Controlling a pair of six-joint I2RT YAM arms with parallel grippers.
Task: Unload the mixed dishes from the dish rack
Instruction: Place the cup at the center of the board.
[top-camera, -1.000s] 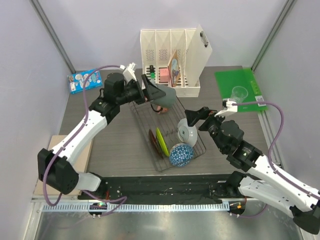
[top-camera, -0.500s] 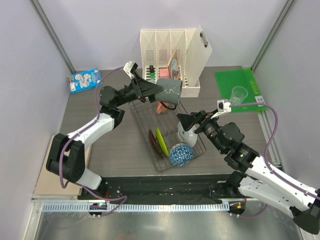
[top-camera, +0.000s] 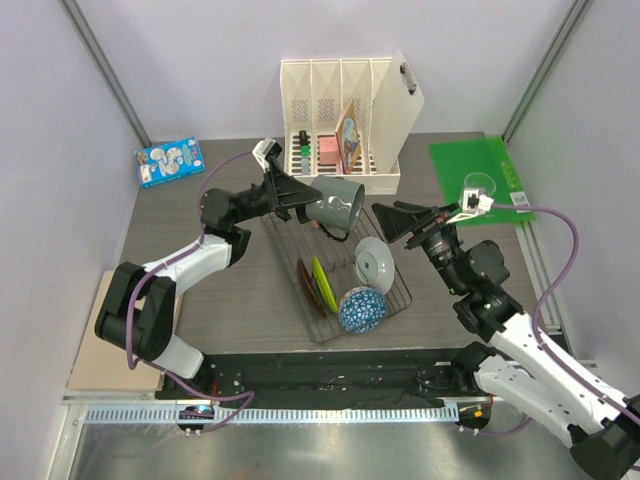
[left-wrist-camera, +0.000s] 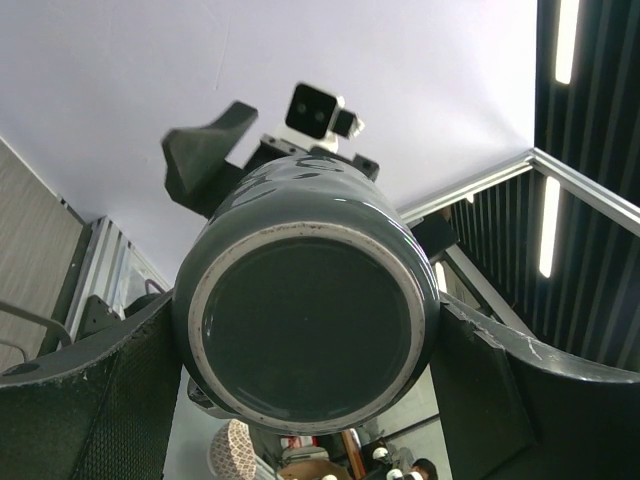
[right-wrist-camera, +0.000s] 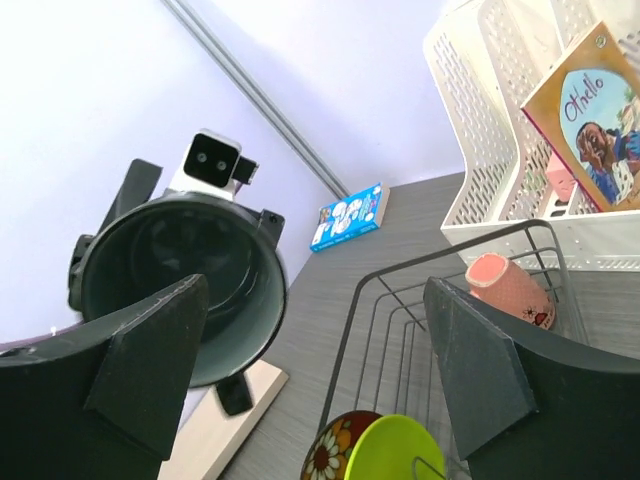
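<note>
Dark grey mug is up off the dish rack, lying on its side in the air over the rack's far end; the left fingers are closed across its body, base toward the left wrist, mouth turned to the right arm. The right fingers are spread wide and empty, lined up on that open mouth, near it but not touching; looks like a handover shaping up.

Scoreboard: clear glass stands out on the green mat on the table's right side, so I'd count that one done; left in the rack are the pink mug, white plate, lime-green plate, red floral plate and blue patterned bowl; early going, with most of the unloading ahead.
</note>
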